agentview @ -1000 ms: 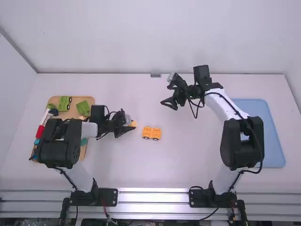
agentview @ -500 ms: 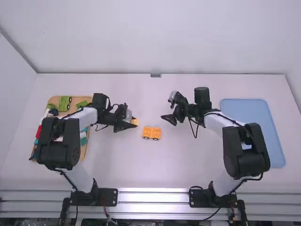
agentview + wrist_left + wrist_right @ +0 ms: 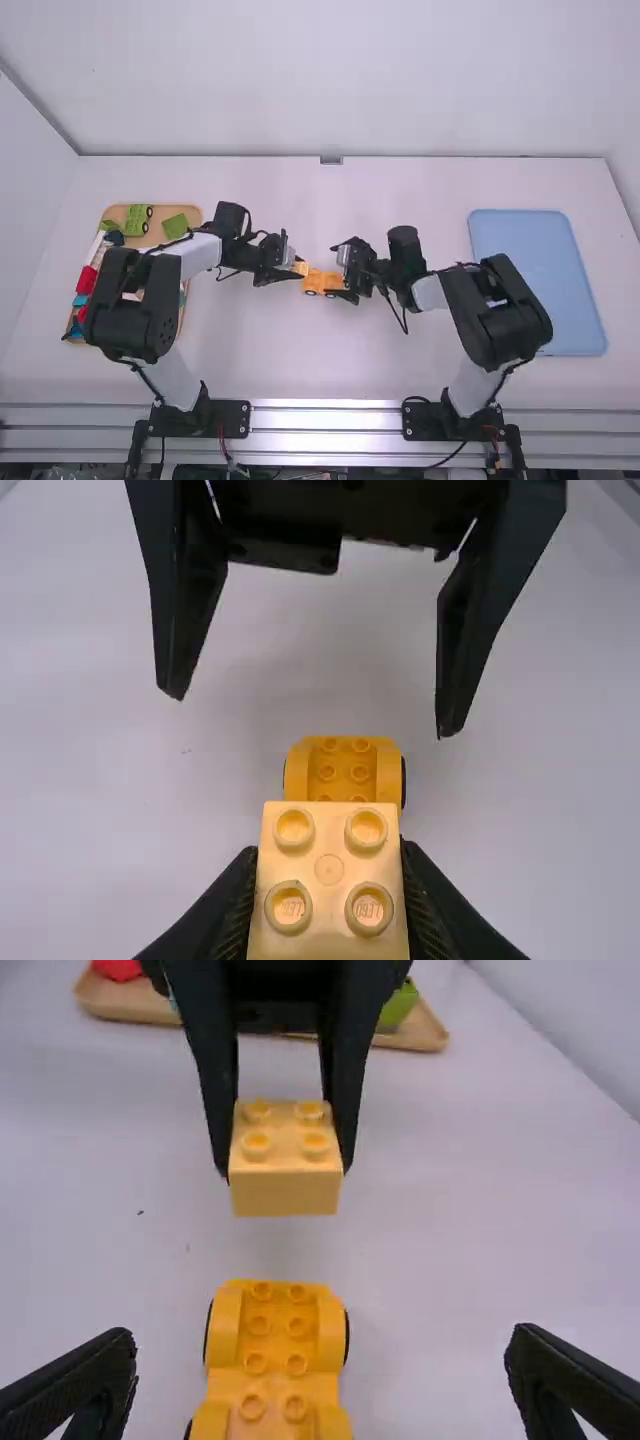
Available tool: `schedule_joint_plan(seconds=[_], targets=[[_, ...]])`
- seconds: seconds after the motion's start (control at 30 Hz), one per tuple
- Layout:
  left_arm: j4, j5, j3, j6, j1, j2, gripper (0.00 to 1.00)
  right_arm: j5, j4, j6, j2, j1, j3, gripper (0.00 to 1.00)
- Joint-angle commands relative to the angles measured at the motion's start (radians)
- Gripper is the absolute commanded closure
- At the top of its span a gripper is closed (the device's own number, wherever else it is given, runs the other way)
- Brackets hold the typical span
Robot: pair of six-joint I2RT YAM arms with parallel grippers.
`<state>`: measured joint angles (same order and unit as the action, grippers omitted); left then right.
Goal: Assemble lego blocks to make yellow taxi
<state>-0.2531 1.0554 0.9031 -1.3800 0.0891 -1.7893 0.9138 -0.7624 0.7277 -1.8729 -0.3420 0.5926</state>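
The step in hand looks like seating the top block on the taxi's wheeled base. The left pincer [image 3: 285, 1160] is clamped on a pale yellow block [image 3: 330, 920], studs upward, held above the bench [image 3: 300, 370] near one end of the base. The wheeled base [image 3: 275, 1390], orange-yellow and upright with its own studs showing, sits on the bench between the two arms. The right pincer [image 3: 312, 713] has its fingers wide apart, near the base's other end and gripping nothing.

The next move probably calls for the right pincer to close on the base and steady it, while the left one brings the block over the studs, squares it up and presses down. (A light base like this could easily roll or skew if nothing braces it.) A tilted block might catch on only some of the studs.
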Motion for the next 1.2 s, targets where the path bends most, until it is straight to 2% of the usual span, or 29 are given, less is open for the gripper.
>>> schedule_joint_plan(seconds=[0.0, 0.17, 0.27, 0.53, 0.77, 0.9, 0.97, 1.03, 1.1, 1.17], targets=[[0.042, 0.035, -0.035, 0.068, 0.005, 0.003, 0.95, 0.040, -0.041, -0.021, -0.079, 0.008, -0.003, 0.02], [0.164, 0.029, -0.076, 0.162, 0.005, 0.003, 0.94, 0.064, -0.071, -0.075, -0.225, -0.007, 0.076, 0.02], [0.194, 0.026, -0.091, 0.183, 0.005, 0.003, 0.94, 0.151, -0.068, -0.073, -0.276, -0.003, 0.116, 0.02], [0.202, 0.030, -0.093, 0.187, 0.005, -0.003, 0.94, 0.030, -0.047, -0.069, -0.290, -0.007, 0.119, 0.00], [0.234, 0.026, -0.093, 0.187, 0.037, -0.041, 0.94, 0.032, 0.025, 0.013, -0.290, -0.005, 0.120, 0.07], [0.250, 0.024, -0.093, 0.188, 0.056, -0.049, 0.94, 0.032, 0.019, 0.014, -0.290, -0.005, 0.120, 0.17], [0.250, 0.024, -0.093, 0.187, 0.061, -0.049, 0.94, 0.032, 0.019, 0.029, -0.290, -0.008, 0.120, 0.31], [0.250, 0.009, -0.093, 0.188, 0.062, -0.050, 0.94, 0.035, 0.018, 0.040, -0.290, -0.015, 0.120, 0.38], [0.253, -0.005, -0.093, 0.187, 0.062, -0.058, 0.95, 0.031, 0.019, 0.040, -0.290, -0.020, 0.121, 0.44], [0.255, 0.001, -0.093, 0.188, 0.062, -0.066, 0.94, 0.032, 0.018, 0.040, -0.290, -0.018, 0.121, 0.45]])
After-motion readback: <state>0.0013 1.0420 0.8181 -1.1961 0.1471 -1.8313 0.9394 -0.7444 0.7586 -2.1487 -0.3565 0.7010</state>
